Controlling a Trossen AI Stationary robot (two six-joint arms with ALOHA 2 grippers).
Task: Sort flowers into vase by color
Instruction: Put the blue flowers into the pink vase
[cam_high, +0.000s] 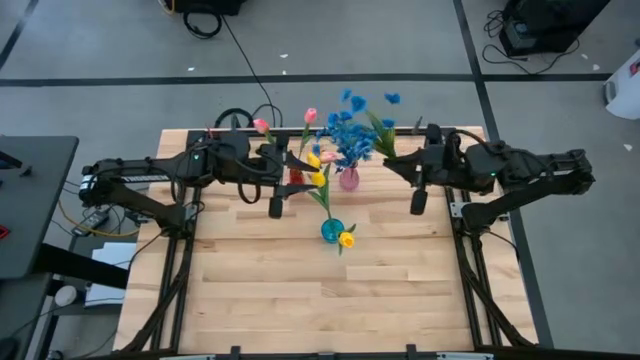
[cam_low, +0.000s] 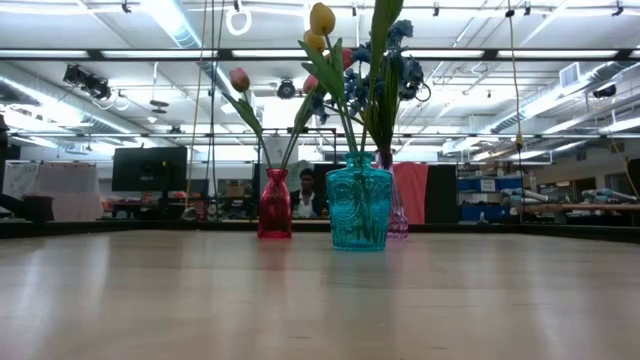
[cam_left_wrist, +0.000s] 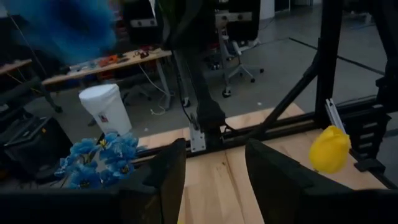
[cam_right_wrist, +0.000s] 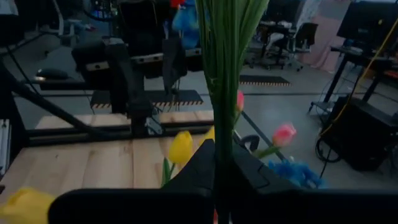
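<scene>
Three small vases stand on the table, two near its far edge and the teal one near its middle. A red vase (cam_high: 297, 177) holds pink tulips (cam_high: 262, 126), a purple vase (cam_high: 349, 179) holds blue sprigs (cam_high: 348, 140), and a teal vase (cam_high: 331, 230) holds yellow tulips (cam_high: 346, 239). My right gripper (cam_high: 398, 162) is right of the purple vase, shut on a green-stemmed blue sprig (cam_high: 372, 118). My left gripper (cam_high: 290, 163) hangs open and holds nothing beside the red vase. Its wrist view shows the open gripper (cam_left_wrist: 214, 168) with blue blossoms (cam_left_wrist: 99, 158) and a yellow bud (cam_left_wrist: 329, 149) beyond. My right gripper (cam_right_wrist: 221, 165) pinches the blue sprig's green stems (cam_right_wrist: 222, 134) between its two fingers. It comes in about level from the table's right, with the fingers across the stems. The sprig is lifted clear and rises above the fingers with its blossoms on top. Its lower end is hidden by the gripper.
The near half of the wooden table (cam_high: 300, 300) holds nothing. In the low view the teal vase (cam_low: 358, 205) stands in front, the red vase (cam_low: 275, 205) and purple vase (cam_low: 397, 215) behind. A person (cam_low: 306, 195) sits in the room beyond.
</scene>
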